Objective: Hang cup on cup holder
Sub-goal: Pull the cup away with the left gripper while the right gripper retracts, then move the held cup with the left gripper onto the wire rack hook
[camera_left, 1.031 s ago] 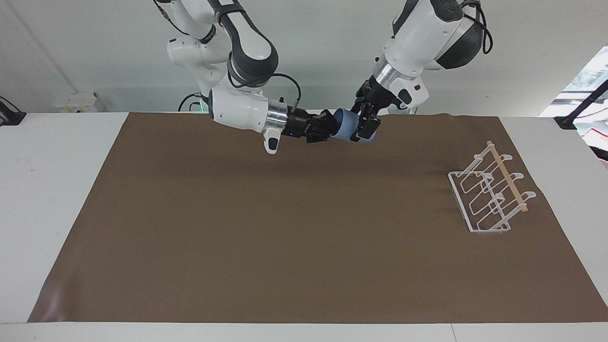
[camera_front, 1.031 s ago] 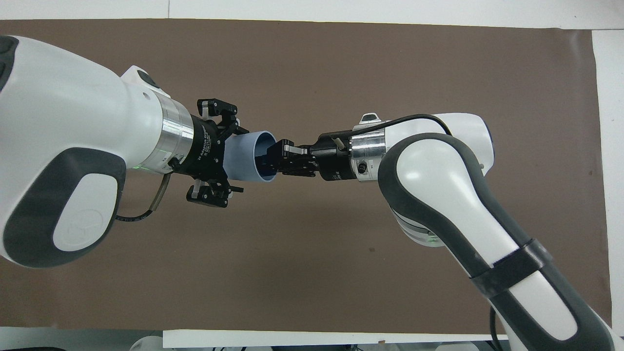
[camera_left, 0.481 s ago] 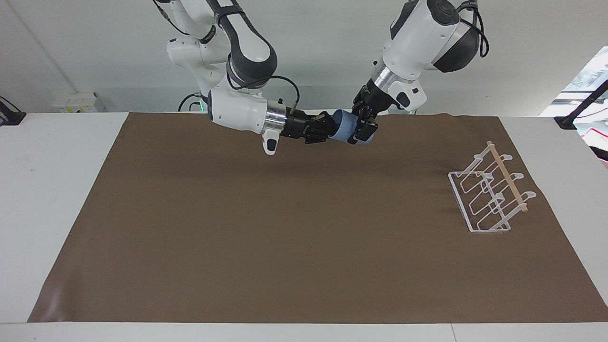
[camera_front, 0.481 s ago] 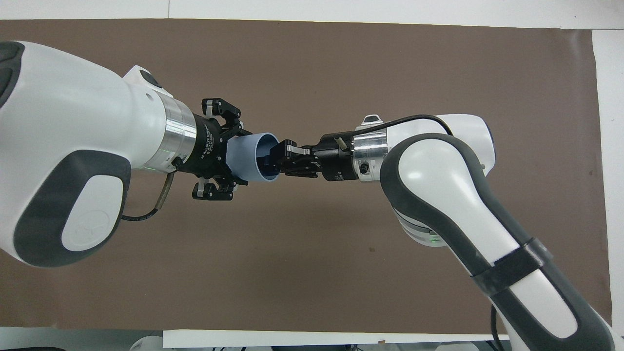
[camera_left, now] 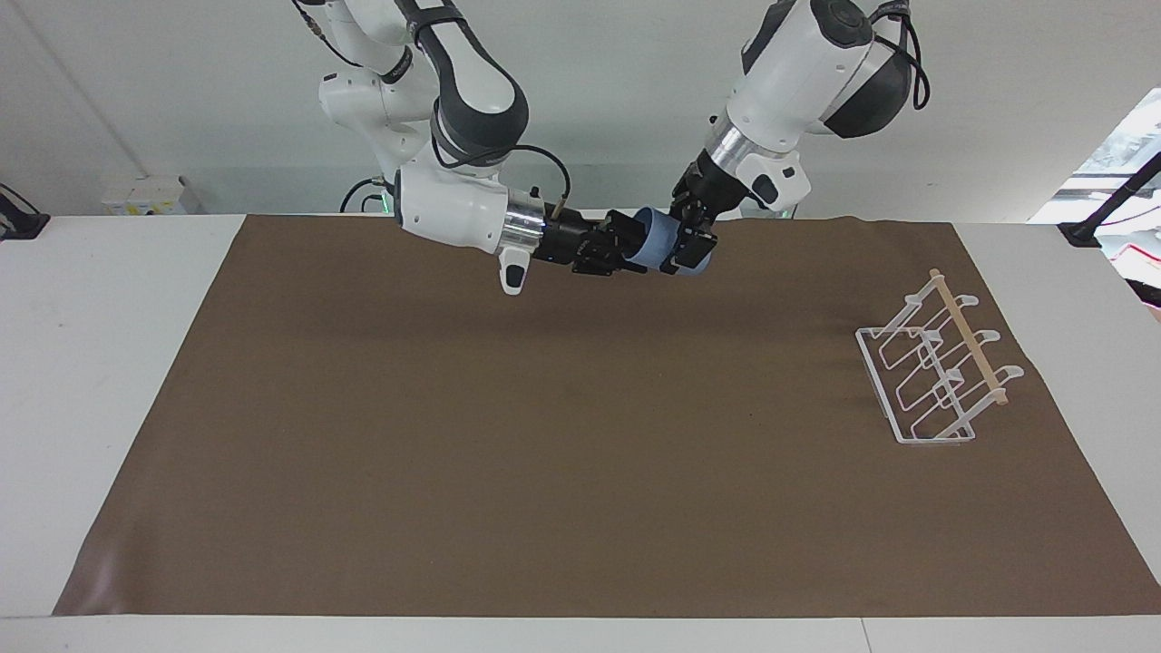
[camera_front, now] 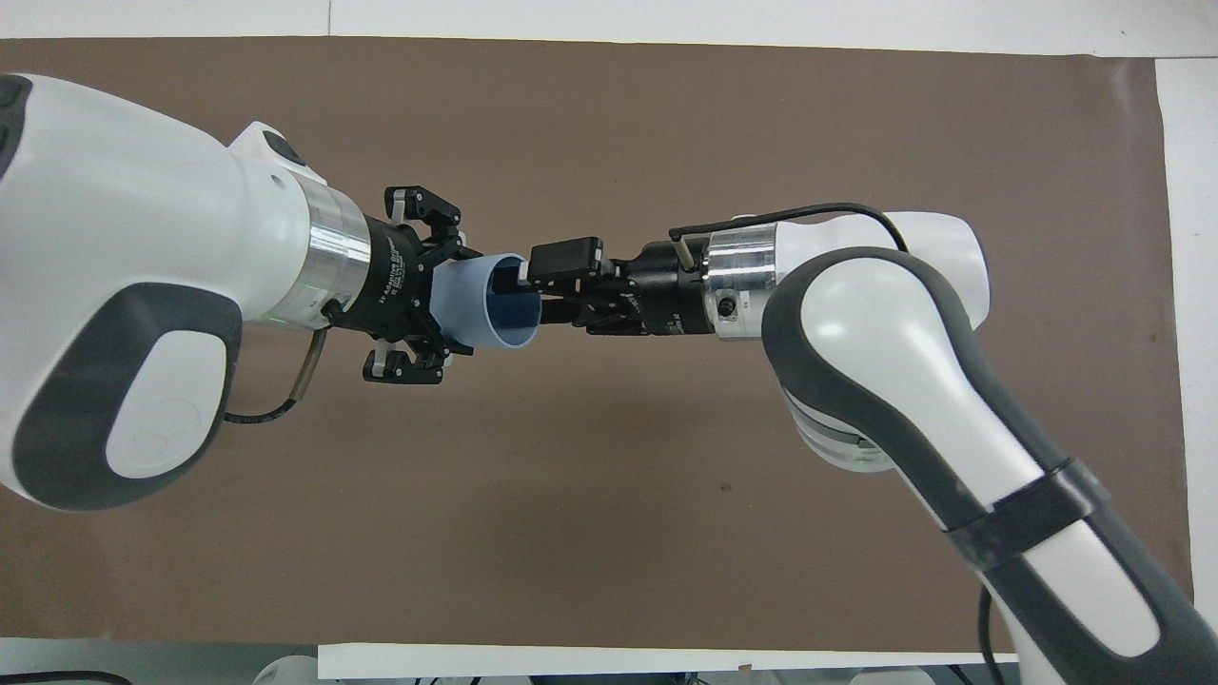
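The light-blue cup [camera_left: 655, 238] is held on its side in the air over the middle of the brown mat, its open rim toward the right arm. My left gripper [camera_left: 682, 243] is shut on the cup's body and base; it also shows in the overhead view [camera_front: 442, 297] around the cup [camera_front: 476, 306]. My right gripper [camera_left: 624, 243] is open at the cup's rim, one finger outside it and one at the mouth, as the overhead view [camera_front: 552, 290] shows. The white wire cup holder [camera_left: 934, 367] with its wooden rod stands on the mat toward the left arm's end of the table. It is out of the overhead view.
A brown mat [camera_left: 544, 435] covers most of the white table [camera_left: 109, 363]. Both arms meet in mid-air over the mat's middle.
My right gripper has opened off the cup's rim and drawn back a little. My left gripper keeps the cup, and both have stayed at about the same height.
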Action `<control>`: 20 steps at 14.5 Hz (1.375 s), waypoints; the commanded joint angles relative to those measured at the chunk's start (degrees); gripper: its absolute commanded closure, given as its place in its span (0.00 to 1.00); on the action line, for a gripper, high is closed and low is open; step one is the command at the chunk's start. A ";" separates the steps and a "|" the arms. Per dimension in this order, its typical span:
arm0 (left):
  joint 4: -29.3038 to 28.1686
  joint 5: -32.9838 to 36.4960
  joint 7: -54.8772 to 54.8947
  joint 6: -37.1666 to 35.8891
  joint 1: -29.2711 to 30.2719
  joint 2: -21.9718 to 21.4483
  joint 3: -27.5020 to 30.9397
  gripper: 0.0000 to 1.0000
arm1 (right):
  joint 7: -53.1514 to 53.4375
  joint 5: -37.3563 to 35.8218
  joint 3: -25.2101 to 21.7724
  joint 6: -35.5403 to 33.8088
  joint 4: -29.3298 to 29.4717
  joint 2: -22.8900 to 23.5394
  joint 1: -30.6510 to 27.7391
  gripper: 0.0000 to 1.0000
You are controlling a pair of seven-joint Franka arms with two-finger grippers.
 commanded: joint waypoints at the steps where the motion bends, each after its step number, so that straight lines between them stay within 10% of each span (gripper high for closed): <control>1: -1.54 3.89 1.69 -1.85 3.74 -0.97 0.07 1.00 | 0.17 -1.17 0.10 -7.39 0.72 -1.00 -7.61 0.00; 14: -4.26 72.87 1.26 -17.50 3.93 9.49 -0.02 1.00 | -1.95 -71.45 -0.26 -15.77 4.92 -6.97 -24.78 0.00; 20: -0.07 93.10 -0.49 -21.09 5.16 19.57 0.24 1.00 | 0.52 -82.57 -0.34 -36.58 22.57 -8.21 -27.76 0.00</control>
